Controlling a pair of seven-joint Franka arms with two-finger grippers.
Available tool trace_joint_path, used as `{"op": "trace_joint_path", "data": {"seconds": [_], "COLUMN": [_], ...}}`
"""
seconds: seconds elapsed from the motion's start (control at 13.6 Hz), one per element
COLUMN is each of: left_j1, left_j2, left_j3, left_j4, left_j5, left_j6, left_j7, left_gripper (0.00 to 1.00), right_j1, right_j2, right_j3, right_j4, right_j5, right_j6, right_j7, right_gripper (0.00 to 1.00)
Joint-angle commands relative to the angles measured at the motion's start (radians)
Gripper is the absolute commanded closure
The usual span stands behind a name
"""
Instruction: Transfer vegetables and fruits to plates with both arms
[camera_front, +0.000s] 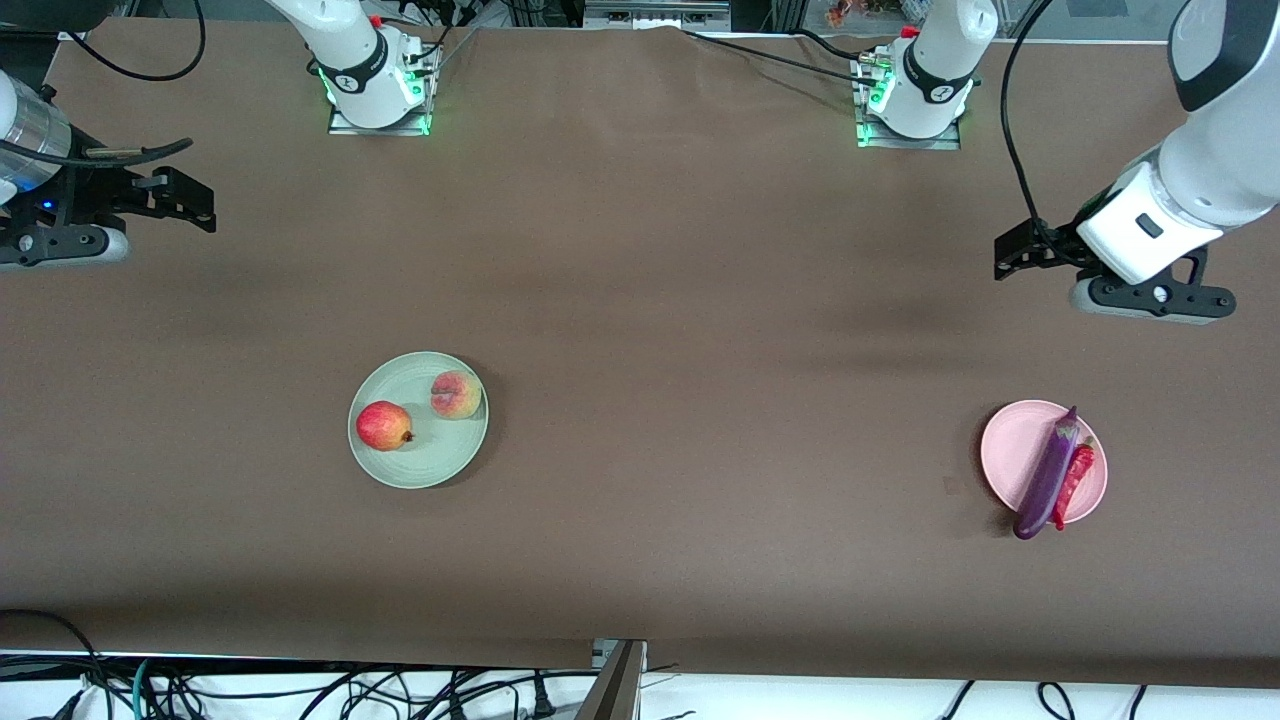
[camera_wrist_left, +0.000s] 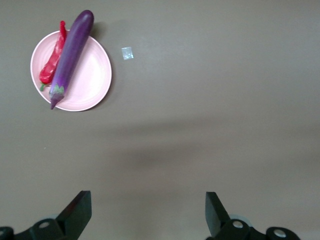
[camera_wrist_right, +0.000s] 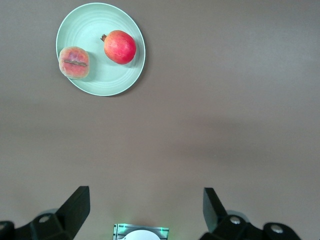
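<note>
Brown table cover; small pale scrap on it; cable tangle along near edge.

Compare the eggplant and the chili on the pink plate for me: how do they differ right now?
The eggplant is glossy purple, longer and thicker; the chili is red, shorter and thinner. The eggplant's rounded end overhangs the pink plate rim on the side nearer the front camera, while the chili lies almost wholly within the plate. Shared: both lie side by side, roughly parallel, on that plate, with no gripper on them.
</note>
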Motion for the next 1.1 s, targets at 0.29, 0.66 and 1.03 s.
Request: {"op": "trace_joint_path", "data": {"seconds": [0.29,0.66,1.03], "left_j1": [-0.003,0.022,0.043], "left_j2": [-0.021,-0.001,0.007], "left_j3": [0.026,0.028,0.025], "left_j4": [-0.013,0.021,0.047], "left_j5": [0.010,0.011,0.003], "left_j6": [0.016,-0.018,-0.024], "left_j7": [0.008,-0.006,0.000], "left_gripper": [0.00,0.00,0.00], "right_j1": [-0.013,-0.013,-0.012], "right_j2": [0.017,0.017,0.017], "right_j3": [0.004,0.004,0.004], "right_j4": [0.033,0.033,0.033], "right_j5": [0.017,0.017,0.017], "right_j6": [-0.013,-0.013,-0.013], "right_j7": [-0.023,-0.023,-0.023], "right_gripper": [0.00,0.00,0.00]}}
